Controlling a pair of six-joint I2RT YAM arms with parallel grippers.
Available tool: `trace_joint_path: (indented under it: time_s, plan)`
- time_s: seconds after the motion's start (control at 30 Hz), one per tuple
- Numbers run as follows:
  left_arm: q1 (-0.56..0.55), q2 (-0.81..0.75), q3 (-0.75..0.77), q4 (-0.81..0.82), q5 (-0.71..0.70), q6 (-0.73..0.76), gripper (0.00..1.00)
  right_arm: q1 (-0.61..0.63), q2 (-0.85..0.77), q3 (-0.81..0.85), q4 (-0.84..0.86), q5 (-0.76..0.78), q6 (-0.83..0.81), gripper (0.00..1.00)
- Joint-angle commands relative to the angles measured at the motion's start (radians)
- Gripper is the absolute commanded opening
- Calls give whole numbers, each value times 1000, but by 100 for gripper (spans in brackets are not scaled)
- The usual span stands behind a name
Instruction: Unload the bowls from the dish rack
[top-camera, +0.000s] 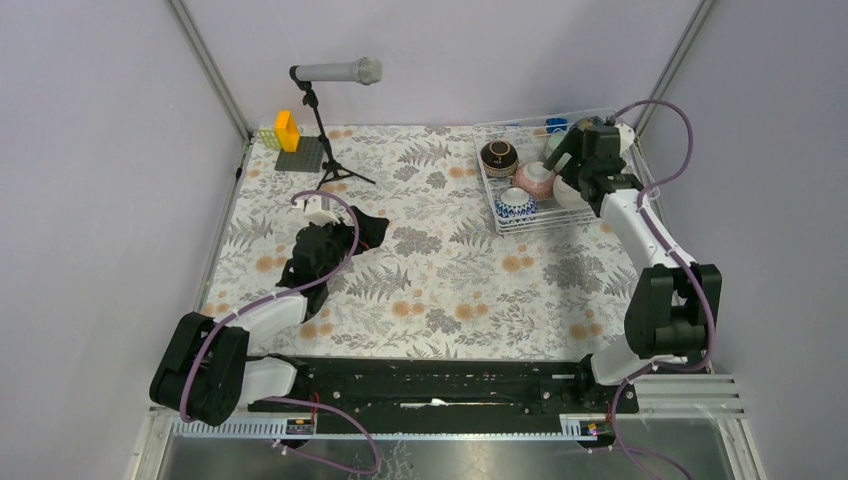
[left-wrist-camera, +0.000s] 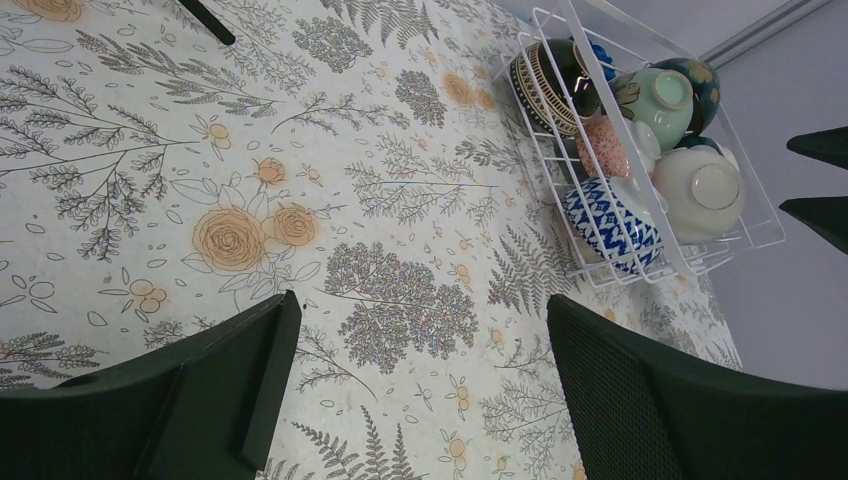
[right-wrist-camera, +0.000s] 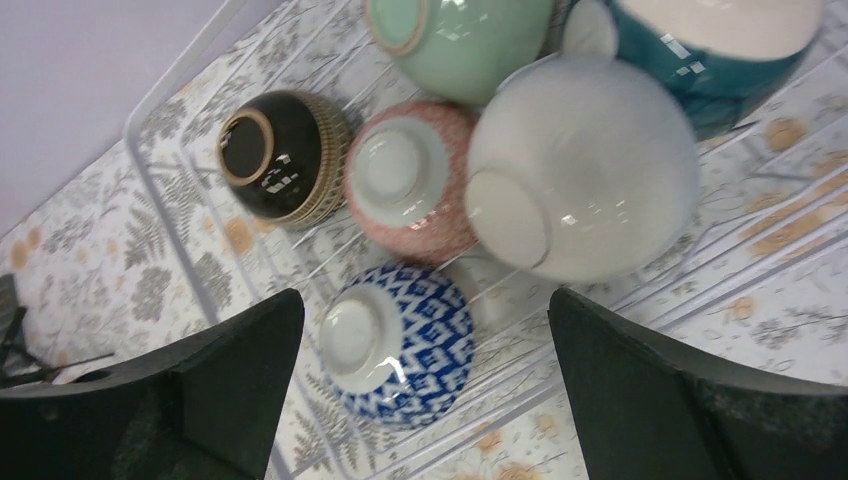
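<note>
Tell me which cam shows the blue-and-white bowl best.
Right wrist: the blue-and-white bowl is close and unobstructed, foot ring and pattern clear. Left wrist shows it smaller, behind dish rack wires. Top external shows it tiny.

Floral-clothed table (top-camera: 450, 285), dish rack (top-camera: 487, 190) at far right corner, microphone stand (top-camera: 321, 140) and grey brick plate (top-camera: 300, 156) far left

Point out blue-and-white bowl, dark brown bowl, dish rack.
blue-and-white bowl (right-wrist-camera: 410, 345), right wrist view, patterned side.
dark brown bowl (right-wrist-camera: 285, 160), right wrist view, glossy side.
dish rack (top-camera: 486, 180), top external view, left rim.
</note>
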Motion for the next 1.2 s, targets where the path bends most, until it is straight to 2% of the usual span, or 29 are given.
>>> trace_joint_path:
  time_s: [0.0,0.17,0.43,0.8,1.17]
  plan:
    - [-3,8,32,50,-14,13,99,-39,49,78,-78,13,-103,100]
    - [-5,-6,27,49,2,16,99,-72,100,92,-75,16,-145,100]
    - [-5,-22,20,53,7,30,99,-157,147,70,10,-85,-166,100]
    - [-5,-29,21,37,-15,31,99,-185,248,66,85,-112,-172,100]
    - [-5,-49,20,11,-45,34,99,-207,298,73,132,-208,-177,100]
